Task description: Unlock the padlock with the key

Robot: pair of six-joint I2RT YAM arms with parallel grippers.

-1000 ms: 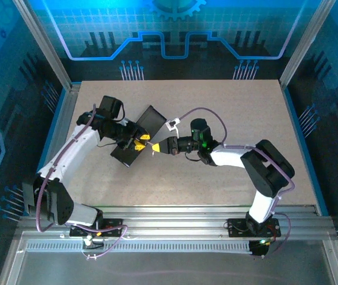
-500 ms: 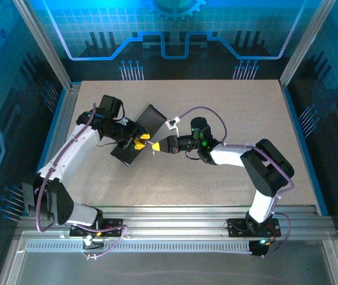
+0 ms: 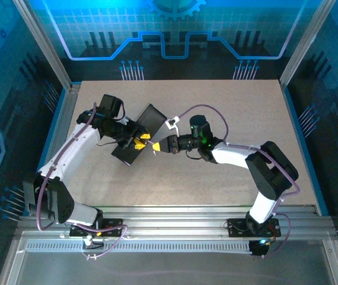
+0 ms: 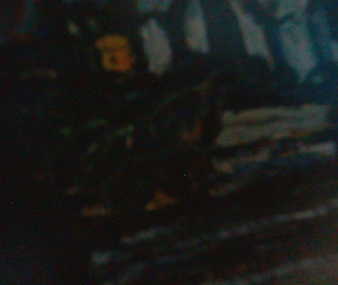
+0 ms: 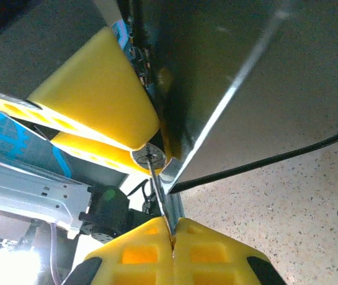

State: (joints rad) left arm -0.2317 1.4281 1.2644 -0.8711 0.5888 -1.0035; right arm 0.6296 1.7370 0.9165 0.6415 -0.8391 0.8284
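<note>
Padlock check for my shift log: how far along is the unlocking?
Done: the left gripper holds the padlock, and the right gripper pinches the key. In hand: the key's tip is at the padlock's round face. Left, seemingly: turning it so the lock opens.

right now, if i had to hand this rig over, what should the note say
Left claw: closed around the padlock beside the dark box, as far as the right wrist view shows.
Right claw: shut on the key.
Where: the key's tip meets the padlock's round silvery face. How deep it sits cannot be told.
Done: both things gripped, key lined up at the lock.
Left: seat the key, turn it, free the shackle, which is hidden here.
</note>
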